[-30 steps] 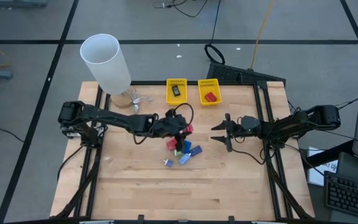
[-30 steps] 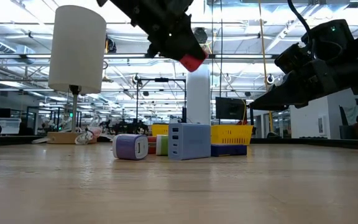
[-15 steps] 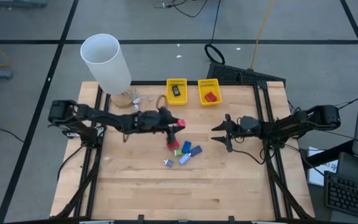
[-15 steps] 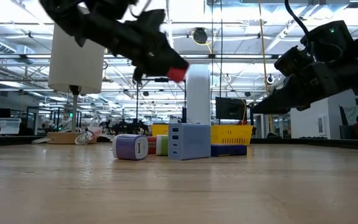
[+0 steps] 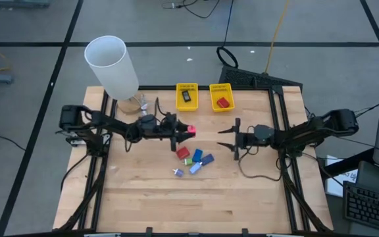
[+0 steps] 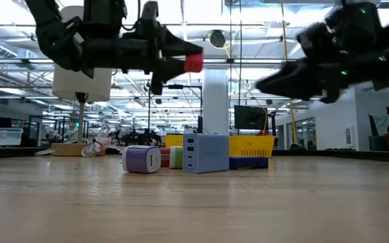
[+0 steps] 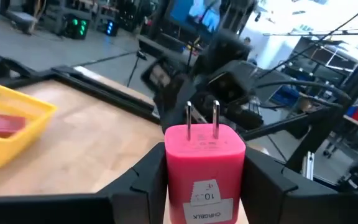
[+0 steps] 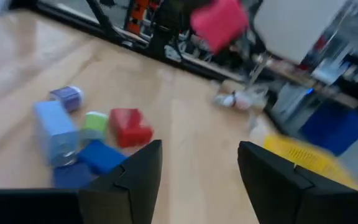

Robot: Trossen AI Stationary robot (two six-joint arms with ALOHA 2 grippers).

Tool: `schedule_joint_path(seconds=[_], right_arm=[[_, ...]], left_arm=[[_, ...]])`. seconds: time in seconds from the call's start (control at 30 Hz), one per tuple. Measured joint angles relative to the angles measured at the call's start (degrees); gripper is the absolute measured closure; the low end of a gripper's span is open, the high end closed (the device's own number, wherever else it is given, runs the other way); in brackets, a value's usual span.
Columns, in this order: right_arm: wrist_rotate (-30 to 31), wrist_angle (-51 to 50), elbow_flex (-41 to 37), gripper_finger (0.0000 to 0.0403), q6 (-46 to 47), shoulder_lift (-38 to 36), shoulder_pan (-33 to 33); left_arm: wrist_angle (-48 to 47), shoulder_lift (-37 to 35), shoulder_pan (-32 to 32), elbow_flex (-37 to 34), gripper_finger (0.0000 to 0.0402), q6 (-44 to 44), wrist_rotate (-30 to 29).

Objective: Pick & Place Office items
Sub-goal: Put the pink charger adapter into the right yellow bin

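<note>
High view: the left pincer, clamped on a pink plug charger, hangs above the wooden worktop with its arm stretched level, while the right pincer faces it, fingers spread and empty. Below them, small red, green and blue chargers sit clustered mid-worktop, two yellow baskets at the far edge.

Wooden table; small chargers, two yellow baskets, white cylinder.
</note>
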Motion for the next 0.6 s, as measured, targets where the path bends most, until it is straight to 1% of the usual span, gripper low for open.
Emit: schedule_joint_path(seconds=[0.03, 0.23, 0.33, 0.4, 0.5, 0.6], right_arm=[[2.27, -0.09, 1.23, 0.0189, -2.05, 0.64, 1.22], [11.44, -0.45, 8.70, 0.0130, -13.91, 6.96, 6.32], [13.13, 0.52, 10.77, 0.0107, -17.02, 9.25, 7.61], [13.13, 2.00, 11.91, 0.0099, -18.29, 10.49, 8.02], [13.20, 5.49, 12.38, 0.0098, -20.13, 11.28, 8.02], [13.12, 7.70, 12.30, 0.0107, -20.56, 11.18, 8.01]], left_arm=[[-0.06, 1.05, -0.54, 1.06, 0.0250, -0.39, -0.07], [-0.94, 4.03, -2.58, 5.56, 0.0250, -2.51, 1.79], [-2.87, 5.10, -3.83, 7.90, 0.0245, -2.46, 1.87], [-4.74, 5.03, -4.27, 8.65, 0.0245, -2.50, 2.26], [-6.58, 5.44, -4.73, 9.53, 0.0248, -2.32, 1.90], [-6.93, 5.48, -4.74, 9.95, 0.0248, -2.31, 1.52]])
